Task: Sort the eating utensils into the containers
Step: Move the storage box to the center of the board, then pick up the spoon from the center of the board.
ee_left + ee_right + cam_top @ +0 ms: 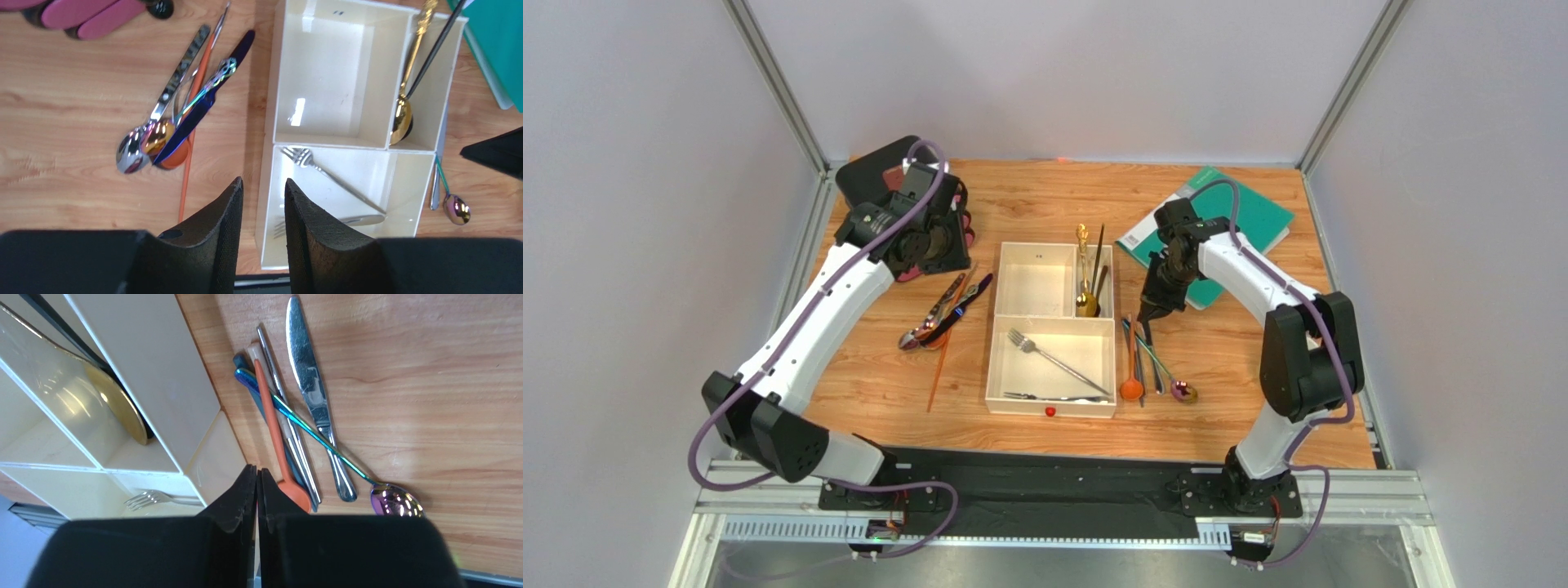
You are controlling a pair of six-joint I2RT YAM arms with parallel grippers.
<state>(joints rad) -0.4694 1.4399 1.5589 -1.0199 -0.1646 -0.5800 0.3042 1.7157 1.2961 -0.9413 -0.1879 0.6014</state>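
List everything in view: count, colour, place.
tray: one, cream-white, three compartments, table centre.
forks: two, silver, tray's wide near compartment.
gold spoon: one, gold, narrow far-right compartment.
black utensil: at least one, black, beside gold spoon.
left pile: at least five utensils, silver, gold, blue-purple, orange, left of tray.
right pile: at least five utensils, silver, orange, iridescent, right of tray.
teal book: one, teal, far right corner.
black box: one, black with pink, far left corner.
table: one, light wood.
left gripper: one, black, open, empty, left of tray.
right gripper: one, black, shut, empty, above right pile.
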